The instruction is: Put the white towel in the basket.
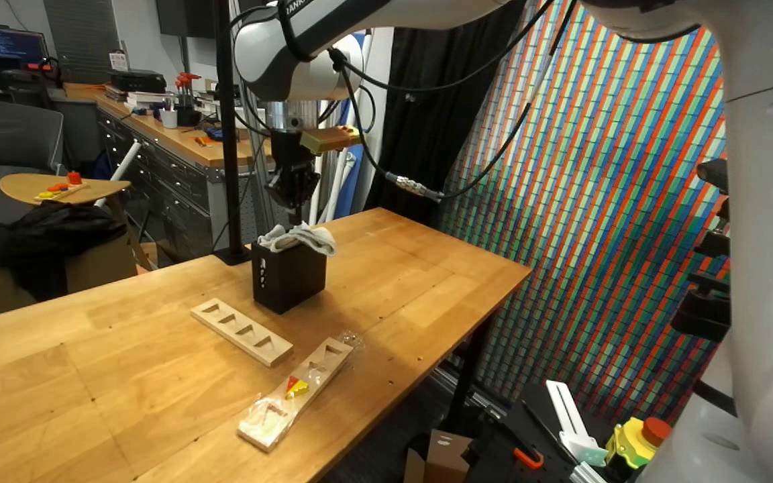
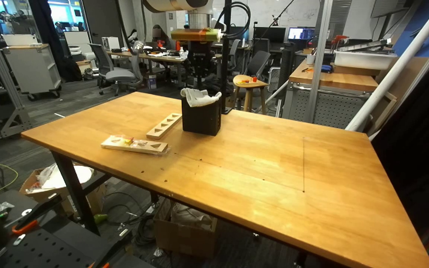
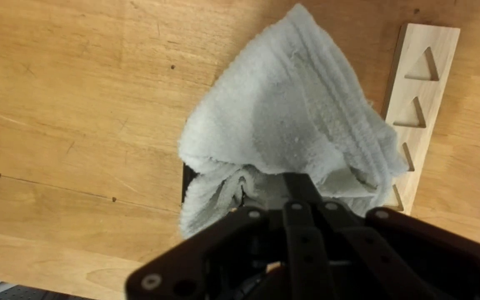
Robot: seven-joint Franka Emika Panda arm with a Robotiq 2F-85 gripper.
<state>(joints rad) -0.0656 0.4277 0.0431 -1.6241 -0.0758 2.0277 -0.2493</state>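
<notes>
The white towel [image 1: 299,237] lies bunched over the top of the black basket [image 1: 289,278], with folds hanging over the rim. It shows the same way in an exterior view [image 2: 199,98], on the basket [image 2: 201,120]. In the wrist view the towel [image 3: 281,108] covers nearly the whole opening, and only a dark strip of basket rim [image 3: 187,180] shows. My gripper [image 1: 295,216] points straight down right over the towel, its tips at or just above the cloth. In the wrist view the fingertips [image 3: 288,187] are together, with no cloth visible between them. The basket's inside is hidden.
A wooden board with triangular slots [image 1: 242,332] lies beside the basket. A plastic-wrapped board [image 1: 296,394] with red and yellow pieces lies nearer the table edge. A black post [image 1: 229,168] stands on the table [image 1: 427,268] behind the basket.
</notes>
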